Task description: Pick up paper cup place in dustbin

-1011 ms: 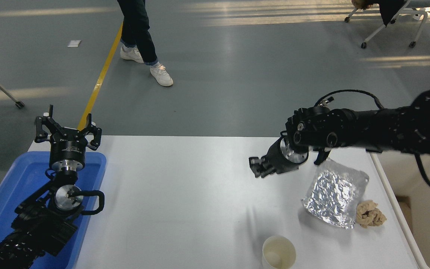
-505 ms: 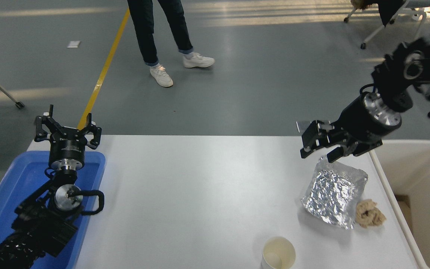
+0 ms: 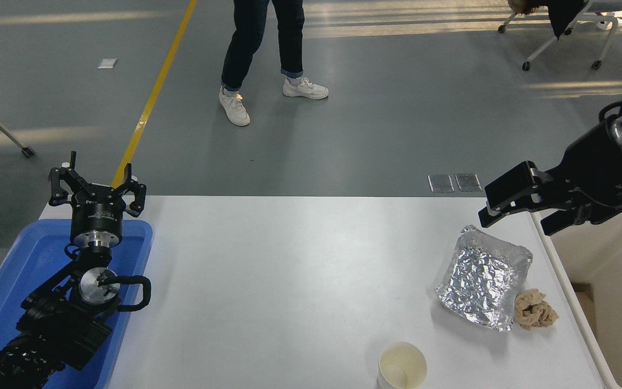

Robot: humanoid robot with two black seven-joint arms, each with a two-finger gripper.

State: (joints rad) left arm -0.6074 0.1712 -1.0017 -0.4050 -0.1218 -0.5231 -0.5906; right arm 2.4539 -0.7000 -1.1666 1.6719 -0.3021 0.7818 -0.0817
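White tabletop (image 3: 289, 281) holds round paper cup (image 3: 402, 366); right end effector (image 3: 521, 213) spread apart.

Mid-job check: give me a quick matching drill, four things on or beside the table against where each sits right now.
Things:
1. paper cup
2. foil sheet
3. dustbin
4. blue tray

Places:
A. off the table's right edge
B. at the table's left end, under the parked left arm
C. near edge of the table, right of centre
D. right part of the table, beside the tan wad

Pairs: 1-C, 2-D, 3-A, 4-B
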